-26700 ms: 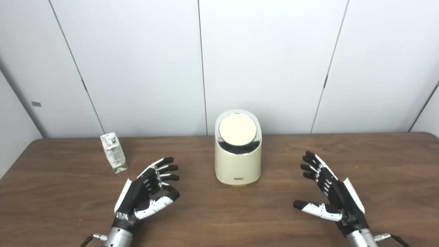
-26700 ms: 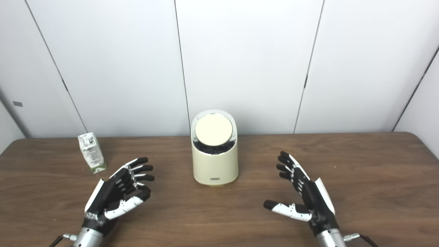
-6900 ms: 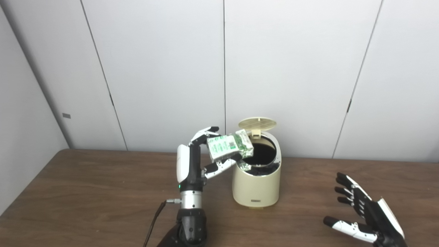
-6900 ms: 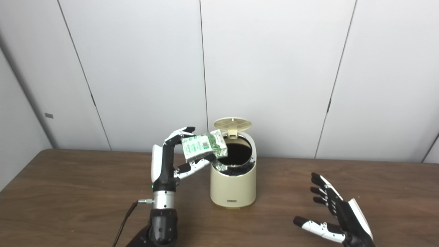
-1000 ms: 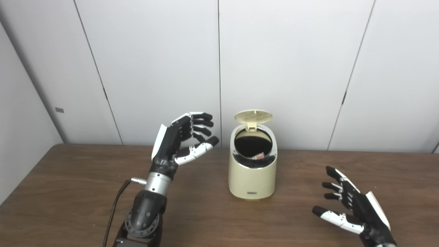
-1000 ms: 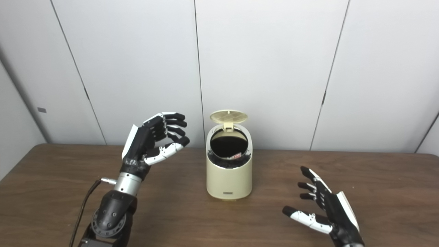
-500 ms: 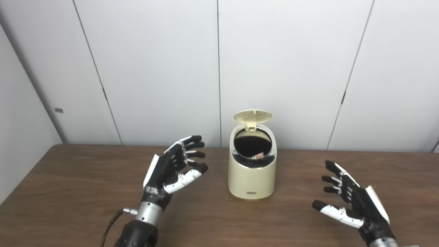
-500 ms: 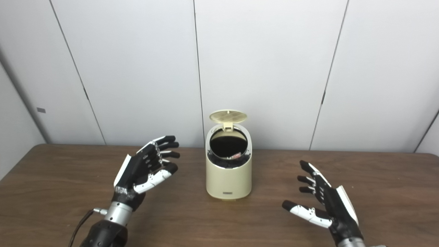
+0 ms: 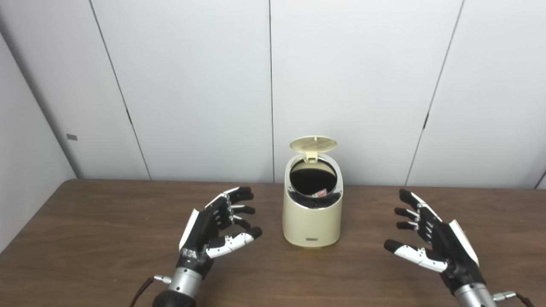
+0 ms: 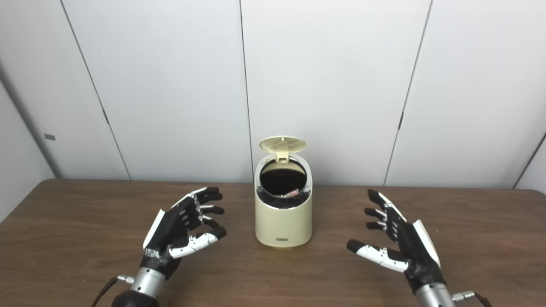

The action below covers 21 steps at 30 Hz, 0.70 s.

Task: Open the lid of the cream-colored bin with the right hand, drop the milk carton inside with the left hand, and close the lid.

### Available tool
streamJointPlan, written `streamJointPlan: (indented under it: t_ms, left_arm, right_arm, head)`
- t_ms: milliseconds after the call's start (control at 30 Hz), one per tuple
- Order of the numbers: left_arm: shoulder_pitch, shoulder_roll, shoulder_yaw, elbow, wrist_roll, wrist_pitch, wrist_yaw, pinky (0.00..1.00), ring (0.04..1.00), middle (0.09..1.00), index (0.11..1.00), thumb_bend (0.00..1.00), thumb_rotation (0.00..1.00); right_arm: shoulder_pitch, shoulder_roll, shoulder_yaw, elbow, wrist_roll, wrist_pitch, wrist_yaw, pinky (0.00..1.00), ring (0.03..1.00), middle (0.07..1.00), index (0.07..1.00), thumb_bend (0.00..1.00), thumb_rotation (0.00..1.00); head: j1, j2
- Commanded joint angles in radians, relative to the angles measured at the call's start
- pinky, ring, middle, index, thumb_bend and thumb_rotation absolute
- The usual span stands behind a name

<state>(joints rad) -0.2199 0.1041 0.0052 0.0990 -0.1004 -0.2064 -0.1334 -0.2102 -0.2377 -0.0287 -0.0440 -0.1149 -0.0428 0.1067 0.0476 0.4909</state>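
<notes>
You see a dark wooden table (image 9: pixel 85 238), white panelled wall (image 9: pixel 192 85); your left hand (image 9: pixel 215 230) and right hand (image 9: pixel 431 238) spread, empty.

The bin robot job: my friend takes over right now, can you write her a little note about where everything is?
Left hand: open, empty, left of the bin.
Right hand: open, empty, right of the bin.
Cream-colored bin: mid-table, lid standing open.
Milk carton: none on the table; a small bit of something shows inside the bin, probably it.
Done: lid opened, carton apparently dropped in.
Left: close the lid.
</notes>
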Motion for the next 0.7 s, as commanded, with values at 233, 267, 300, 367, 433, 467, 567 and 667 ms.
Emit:
streamJointPlan:
  t_ms: [233, 267, 300, 367, 433, 467, 567, 667]
  left_arm:
    - [0.02, 0.026, -0.016, 0.004, 0.006, -0.035, -0.042, 0.59, 0.703, 0.799, 0.803, 0.75, 0.09]
    - [0.023, 0.029, -0.019, 0.008, 0.007, -0.043, -0.048, 0.6, 0.708, 0.804, 0.815, 0.76, 0.1]
    - [0.024, 0.031, -0.02, 0.012, 0.008, -0.048, -0.052, 0.6, 0.711, 0.808, 0.824, 0.77, 0.11]
    - [0.026, 0.032, -0.022, 0.023, 0.004, -0.063, -0.06, 0.59, 0.709, 0.808, 0.828, 0.78, 0.12]
    - [0.028, 0.033, -0.022, 0.036, -0.002, -0.075, -0.067, 0.59, 0.704, 0.804, 0.829, 0.78, 0.13]
    - [0.029, 0.033, -0.021, 0.041, -0.006, -0.078, -0.07, 0.59, 0.7, 0.799, 0.827, 0.78, 0.13]
    - [0.032, 0.03, -0.018, 0.057, -0.011, -0.091, -0.078, 0.59, 0.695, 0.79, 0.822, 0.78, 0.13]
    - [0.036, 0.029, -0.018, 0.069, -0.005, -0.098, -0.078, 0.59, 0.699, 0.788, 0.823, 0.78, 0.13]
  right_arm:
    - [-0.167, -0.064, 0.035, -0.029, -0.059, -0.051, 0.025, 0.71, 0.815, 0.891, 0.885, 0.76, 0.41]
    - [-0.184, -0.066, 0.041, -0.027, -0.067, -0.055, 0.024, 0.69, 0.807, 0.89, 0.875, 0.77, 0.41]
    - [-0.194, -0.066, 0.045, -0.024, -0.071, -0.057, 0.022, 0.68, 0.805, 0.892, 0.869, 0.78, 0.41]
    - [-0.222, -0.07, 0.055, -0.041, -0.084, -0.023, 0.032, 0.68, 0.807, 0.895, 0.866, 0.78, 0.42]
    - [-0.258, -0.07, 0.065, -0.055, -0.091, 0.013, 0.044, 0.71, 0.809, 0.878, 0.865, 0.79, 0.42]
    - [-0.273, -0.071, 0.069, -0.059, -0.095, 0.026, 0.051, 0.72, 0.811, 0.875, 0.867, 0.79, 0.42]
    - [-0.328, -0.07, 0.084, -0.079, -0.106, 0.076, 0.074, 0.72, 0.818, 0.873, 0.871, 0.78, 0.43]
    - [-0.38, -0.063, 0.098, -0.092, -0.118, 0.135, 0.095, 0.73, 0.832, 0.864, 0.861, 0.76, 0.4]
  head:
    - [-0.011, -0.004]
    - [-0.016, -0.006]
    - [-0.016, -0.006]
    - [-0.019, -0.008]
    - [-0.02, -0.009]
    - [-0.02, -0.01]
    - [-0.019, -0.011]
    - [-0.019, -0.014]
